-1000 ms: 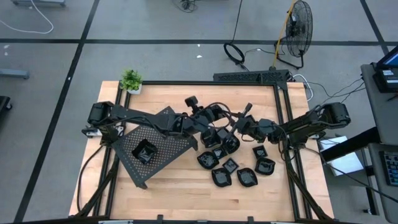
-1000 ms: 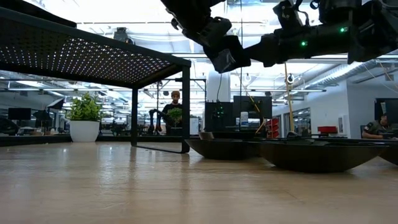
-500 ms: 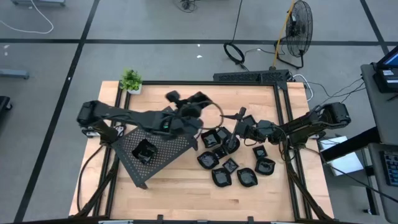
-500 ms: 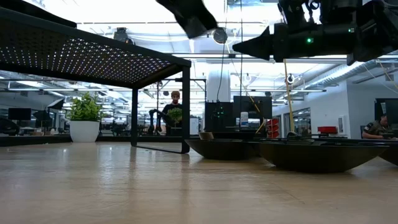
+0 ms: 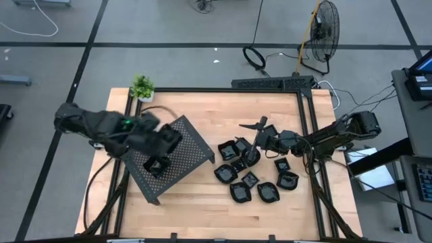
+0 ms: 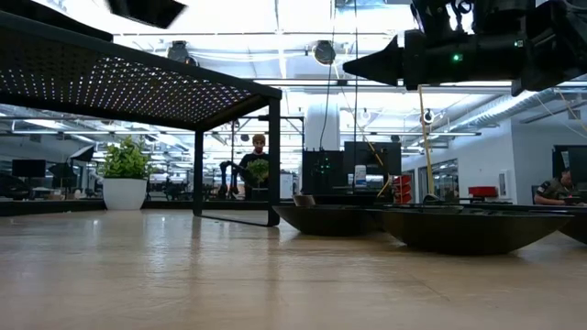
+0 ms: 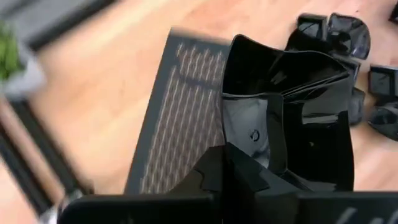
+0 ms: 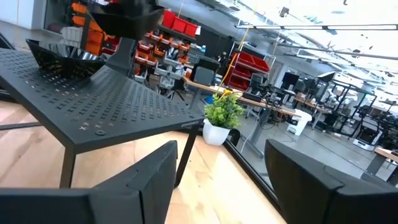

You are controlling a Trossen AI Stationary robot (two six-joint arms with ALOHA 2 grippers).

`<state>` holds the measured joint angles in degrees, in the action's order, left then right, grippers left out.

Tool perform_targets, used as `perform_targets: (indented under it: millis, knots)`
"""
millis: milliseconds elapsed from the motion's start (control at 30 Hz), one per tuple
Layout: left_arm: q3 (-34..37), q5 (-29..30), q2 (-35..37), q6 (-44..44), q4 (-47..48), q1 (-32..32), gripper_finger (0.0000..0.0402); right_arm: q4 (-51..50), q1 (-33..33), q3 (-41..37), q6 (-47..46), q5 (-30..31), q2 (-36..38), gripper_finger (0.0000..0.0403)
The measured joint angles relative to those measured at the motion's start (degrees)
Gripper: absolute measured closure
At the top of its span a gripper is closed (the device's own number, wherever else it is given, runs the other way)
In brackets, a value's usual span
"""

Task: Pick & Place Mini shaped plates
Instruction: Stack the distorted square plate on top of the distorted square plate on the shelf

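- L gripper [image 5: 160, 143]: over the perforated tray [image 5: 192, 145], at about 9 o'clock of the table [image 5: 202, 202]. Fingers clamped on a mini plate [image 7: 292, 118], gripped by its rim so the dish hangs tilted. Judged: carried here for set-down on the tray top.
- Plate on tray [image 5: 156, 165]: one dish already lies on the perforated top, just at 6 o'clock of the L gripper. Likely marks the drop zone.
- Tray: raised on legs, turned at an angle; low view shows its underside and two legs [image 6: 273, 160].
- Loose plates [image 5: 251, 179]: cluster on bare wood at 3–4 o'clock of the tray, the nearest right beside its corner; the supply still to be moved.
- R gripper [image 5: 260, 128]: at 12 o'clock of the cluster, above it. Fingers [image 8: 140, 180] apart, nothing between them. Judged: waiting for next pick.
- Potted plant [image 5: 142, 86]: far corner, approx. 11 o'clock; clear of the work.
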<state>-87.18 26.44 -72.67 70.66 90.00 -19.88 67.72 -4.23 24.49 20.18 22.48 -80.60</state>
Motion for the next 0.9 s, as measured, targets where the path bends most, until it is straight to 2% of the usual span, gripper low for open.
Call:
perform_targets:
  millis: [267, 500, 700, 900]
  knots:
    - [6.77, 4.66, 2.98, 25.08, -0.04, -19.74, 0.0396, 0.22, 0.00, 0.00, 0.00, -0.04, 0.00, 0.0183]
    - [14.11, 3.28, 2.95, 40.78, 0.11, -27.84, 0.0397, 0.96, 0.00, 0.00, -0.28, -0.04, 0.00, 0.0187]
    - [15.59, 1.58, 2.94, 43.49, 0.12, -30.72, 0.0391, 1.30, 0.00, 0.00, -1.46, -0.07, 0.00, 0.0187]
    - [15.61, 1.98, 2.96, 38.01, -0.03, -30.92, 0.0388, 1.40, 0.00, 0.00, -1.39, -0.08, 0.00, 0.0188]
